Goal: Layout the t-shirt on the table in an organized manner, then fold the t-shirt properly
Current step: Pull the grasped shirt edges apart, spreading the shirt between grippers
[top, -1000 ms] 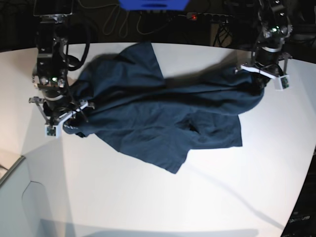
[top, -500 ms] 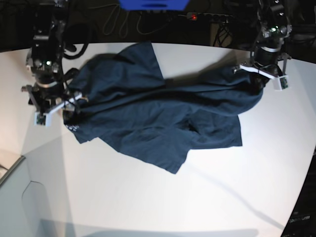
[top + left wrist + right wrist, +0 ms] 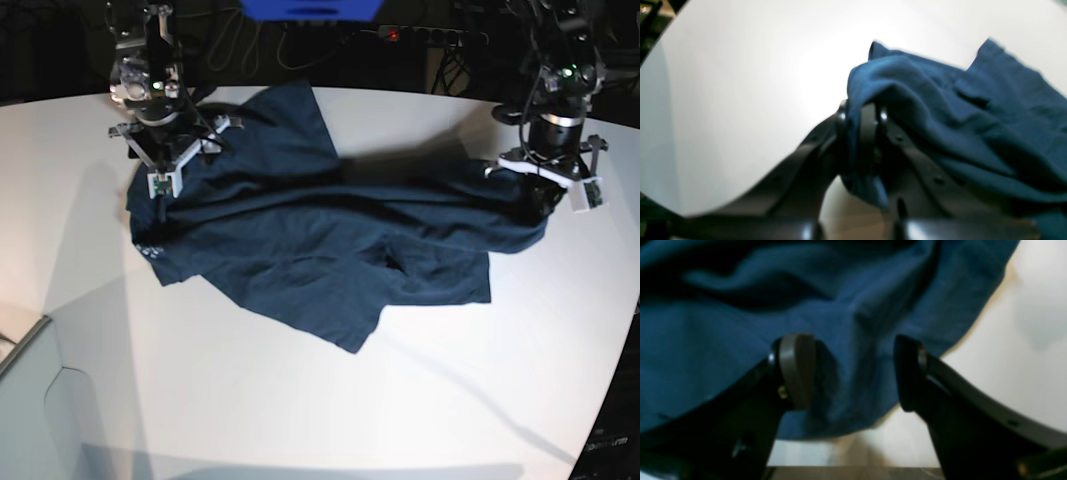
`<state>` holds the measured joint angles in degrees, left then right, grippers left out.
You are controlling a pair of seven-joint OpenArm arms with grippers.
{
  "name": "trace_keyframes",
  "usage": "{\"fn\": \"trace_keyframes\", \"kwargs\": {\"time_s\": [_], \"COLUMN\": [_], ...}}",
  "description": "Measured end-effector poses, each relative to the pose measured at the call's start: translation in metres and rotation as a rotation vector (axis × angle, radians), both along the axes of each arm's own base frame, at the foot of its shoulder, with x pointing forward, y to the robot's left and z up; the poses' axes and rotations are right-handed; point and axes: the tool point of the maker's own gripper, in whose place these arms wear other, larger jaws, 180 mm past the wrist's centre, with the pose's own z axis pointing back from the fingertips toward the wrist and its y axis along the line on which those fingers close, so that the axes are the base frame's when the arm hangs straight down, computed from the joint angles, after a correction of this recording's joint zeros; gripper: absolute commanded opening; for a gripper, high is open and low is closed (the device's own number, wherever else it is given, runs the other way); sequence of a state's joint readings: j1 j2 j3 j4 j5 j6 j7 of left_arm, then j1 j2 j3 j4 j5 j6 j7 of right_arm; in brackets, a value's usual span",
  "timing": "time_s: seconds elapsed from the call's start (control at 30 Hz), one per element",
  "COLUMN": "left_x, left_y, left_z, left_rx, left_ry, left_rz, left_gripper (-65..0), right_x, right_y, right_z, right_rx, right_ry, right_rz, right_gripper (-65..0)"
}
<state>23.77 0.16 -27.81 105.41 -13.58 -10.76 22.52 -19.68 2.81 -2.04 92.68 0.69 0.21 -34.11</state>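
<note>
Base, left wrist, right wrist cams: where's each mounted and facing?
Base: high at the near side, looking down at the table, both arms and the t-shirt.
Left wrist: on the arm, looking along the left gripper, shut on a shirt fold.
Right wrist: looks past the open right gripper at cloth.
Shared: all show the t-shirt and table.

Background and edge items around the work area

A blue box sits at the top, in the dark behind the far edge. Near it, a power strip shows a small red light, and loose cables hang beside it. A pale grey box corner stands at bottom left.
</note>
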Motion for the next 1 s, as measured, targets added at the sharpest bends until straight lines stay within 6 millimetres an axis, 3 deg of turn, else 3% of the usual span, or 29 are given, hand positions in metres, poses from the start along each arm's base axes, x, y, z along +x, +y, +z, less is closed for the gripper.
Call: {"fn": "trace_keyframes", "kwargs": {"time_s": [0.13,0.2,0.4,0.5,0.63,0.77,0.9,1.0], "left_x": [0.017,0.029,0.060,0.071,0.073,0.077,0.076,0.073], "left_y": [0.000,0.000,0.004,0.004,0.004,0.004,0.007,0.018], "left_z": [0.011,0.021,0.052,0.065,0.066,0.069,0.069,0.068], "left_rx": [0.004,0.005,0.021,0.021,0.031,0.028,0.036,0.051], "left_ry": [-0.042,-0.076,-0.175,-0.217,-0.215,-0.227,-0.226,-0.218], "left_rz": [-0.001,-0.002,-0.009,-0.011,-0.022,-0.019,-0.014,0.000], "left_gripper": [-65.0,-65.0,-65.0,-65.0,-65.0,-64.9,-64.9,-64.9], "right_x": [-0.005,-0.003,0.013,0.013,0.008,0.024,0.059,0.064], "right_y": [-0.001,-0.001,-0.008,-0.012,-0.023,-0.028,-0.058,-0.073], "right_z": [-0.011,-0.014,-0.018,-0.018,-0.010,0.027,0.089,0.111], "right_rx": [0.001,0.003,-0.013,-0.021,-0.051,-0.046,-0.097,-0.118], "right_ry": [0.027,0.014,-0.006,-0.007,0.017,-0.077,-0.277,-0.327], "right_rz": [-0.002,-0.003,0.002,0.004,0.012,-0.017,-0.082,-0.119], "right_gripper": [-28.4,-32.3,-65.0,-65.0,-65.0,-65.0,-65.0,-65.0]}}
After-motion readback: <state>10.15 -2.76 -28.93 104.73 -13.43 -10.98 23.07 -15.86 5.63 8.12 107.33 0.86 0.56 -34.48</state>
